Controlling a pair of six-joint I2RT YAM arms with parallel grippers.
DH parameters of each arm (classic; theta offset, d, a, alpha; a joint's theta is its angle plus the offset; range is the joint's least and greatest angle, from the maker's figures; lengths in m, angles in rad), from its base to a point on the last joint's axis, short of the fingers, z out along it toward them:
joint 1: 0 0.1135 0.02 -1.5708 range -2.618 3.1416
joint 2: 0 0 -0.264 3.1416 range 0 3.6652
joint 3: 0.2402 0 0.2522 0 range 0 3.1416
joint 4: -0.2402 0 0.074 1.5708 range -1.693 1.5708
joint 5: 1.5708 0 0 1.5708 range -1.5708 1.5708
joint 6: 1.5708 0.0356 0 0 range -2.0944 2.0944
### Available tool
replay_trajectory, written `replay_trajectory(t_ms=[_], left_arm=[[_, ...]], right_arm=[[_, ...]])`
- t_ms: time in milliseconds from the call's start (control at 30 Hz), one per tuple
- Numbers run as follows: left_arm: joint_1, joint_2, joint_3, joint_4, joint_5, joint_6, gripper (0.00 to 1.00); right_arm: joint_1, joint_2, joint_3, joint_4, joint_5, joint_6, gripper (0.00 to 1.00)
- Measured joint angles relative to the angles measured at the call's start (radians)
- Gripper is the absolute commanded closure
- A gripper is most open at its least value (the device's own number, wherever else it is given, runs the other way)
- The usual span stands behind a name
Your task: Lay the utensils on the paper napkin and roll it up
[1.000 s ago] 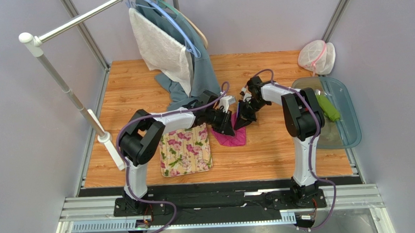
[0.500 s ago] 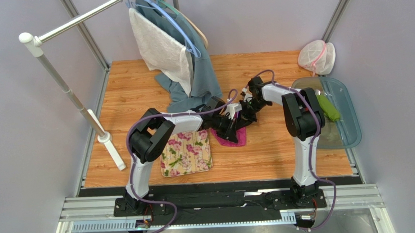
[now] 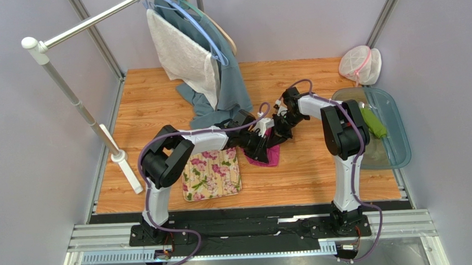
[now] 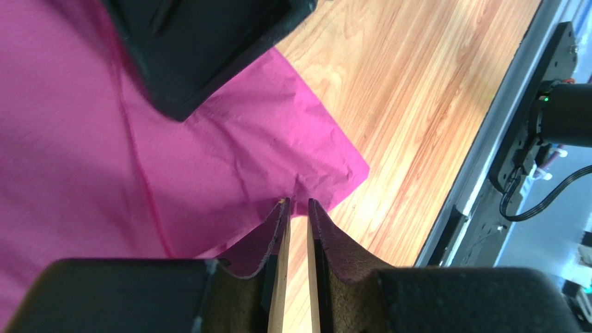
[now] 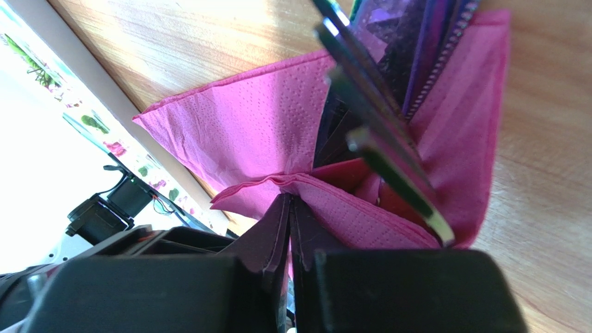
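Note:
The magenta paper napkin (image 3: 272, 157) lies on the wood table right of the flowered mat, partly folded. My left gripper (image 3: 259, 144) is over its left part. In the left wrist view its jaws are nearly closed (image 4: 295, 202), with the tips still apart at the napkin's puckered edge (image 4: 208, 139). My right gripper (image 3: 276, 135) is at the napkin's far side. It is shut (image 5: 290, 198) on a raised fold of napkin (image 5: 264, 125). Slim dark utensils (image 5: 379, 149) slant across the napkin by that fold. They are hidden in the top view.
A cream flowered mat (image 3: 210, 174) lies left of the napkin. Grey-blue cloth (image 3: 229, 87) hangs from a rack (image 3: 76, 99) at the back left. A teal tray (image 3: 399, 150) with a green item (image 3: 373, 123) and a mesh bag (image 3: 359, 65) are at the right.
My left arm has reached further down over the napkin. The napkin shows smaller and more bunched between the two grippers. The right gripper has barely moved.

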Motion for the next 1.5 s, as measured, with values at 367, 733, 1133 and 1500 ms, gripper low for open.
replay_trajectory(t_ms=[367, 733, 1133, 1500], left_arm=[[0.006, -0.021, 0.018, -0.049, -0.075, 0.029, 0.78], [0.044, -0.005, 0.015, -0.056, -0.045, 0.016, 0.43], [0.174, -0.154, 0.012, -0.155, -0.143, -0.018, 0.29], [0.17, -0.039, 0.162, -0.282, -0.241, 0.061, 0.3]], right_arm=[[0.0, 0.0, 0.0, 0.0, 0.0, 0.0, 0.95], [-0.001, 0.0, 0.0, 0.001, -0.003, 0.0, 0.97], [-0.001, 0.0, -0.003, 0.005, -0.01, -0.024, 0.98], [-0.004, -0.001, -0.016, 0.019, -0.032, -0.041, 0.99]])
